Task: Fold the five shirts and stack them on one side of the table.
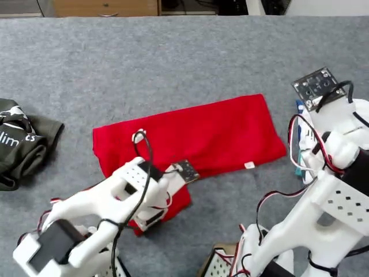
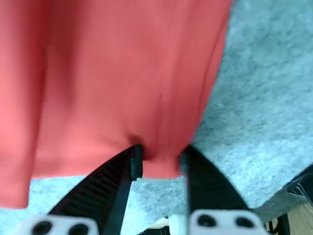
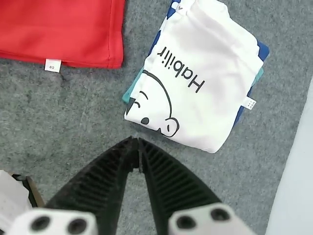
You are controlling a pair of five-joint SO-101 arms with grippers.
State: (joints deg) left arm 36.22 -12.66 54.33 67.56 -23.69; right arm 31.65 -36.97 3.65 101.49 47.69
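Left pincer (image 2: 159, 161) is being used to pinch the near edge of the red shirt (image 1: 213, 135), which is being left lying lengthwise across the tabletop (image 1: 173, 57) toward the right arm. Right pincer (image 3: 136, 144) is being held shut, empty, beside the folded stack (image 3: 205, 83); the pinch is being shown by the left wrist view, but covered by the arm from above

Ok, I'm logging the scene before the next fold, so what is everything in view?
red shirt: one, red, mid-table, partly folded
dark shirt: one, dark green with white print, bunched at the table edge on the left arm's side
white shirt: one, white with black print, topping a folded stack
layers beneath: blue and teal edges, count unclear
table: one, grey
wooden cabinet: one, brown, beyond the far edge
left gripper: black, closing on the red shirt's edge
right gripper: black, shut, over bare table beside the stack
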